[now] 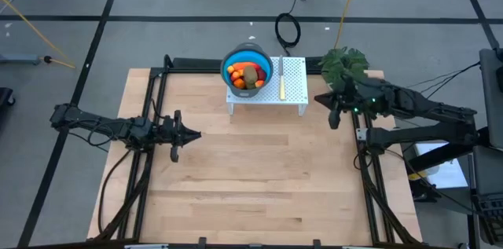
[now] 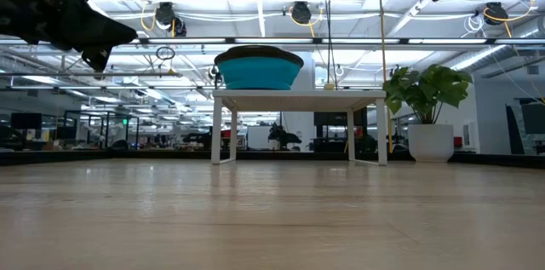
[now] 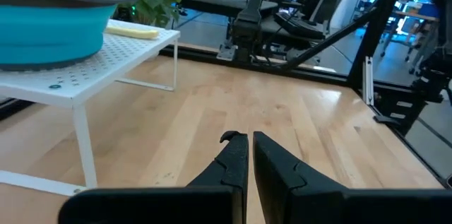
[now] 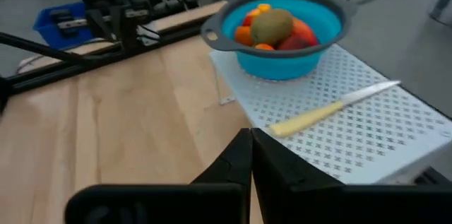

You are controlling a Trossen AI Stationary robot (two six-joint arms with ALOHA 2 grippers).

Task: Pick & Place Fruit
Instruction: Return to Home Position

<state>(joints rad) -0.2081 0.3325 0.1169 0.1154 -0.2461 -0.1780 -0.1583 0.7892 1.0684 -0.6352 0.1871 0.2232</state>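
Observation:
The fruit [image 1: 248,75] lies piled in a round blue bowl [image 1: 233,59] with a grey rim: a brown-green oval [image 4: 271,25] on top, orange bits [image 4: 244,34] and red pieces [image 4: 300,37] around it. The bowl stands on a small white perforated stand [image 1: 295,84] at the table's far middle. My left gripper [image 1: 196,134] hovers shut at the table's left, pointing right, holding nothing. My right gripper [image 1: 318,99] hovers shut to the right of the stand, high above the table, holding nothing.
A pale-yellow-handled knife [image 4: 332,108] lies on the stand beside the bowl. A potted plant [image 1: 344,64] stands at the table's far right corner. Bare wood [image 1: 259,178] stretches across the middle and near side of the table.

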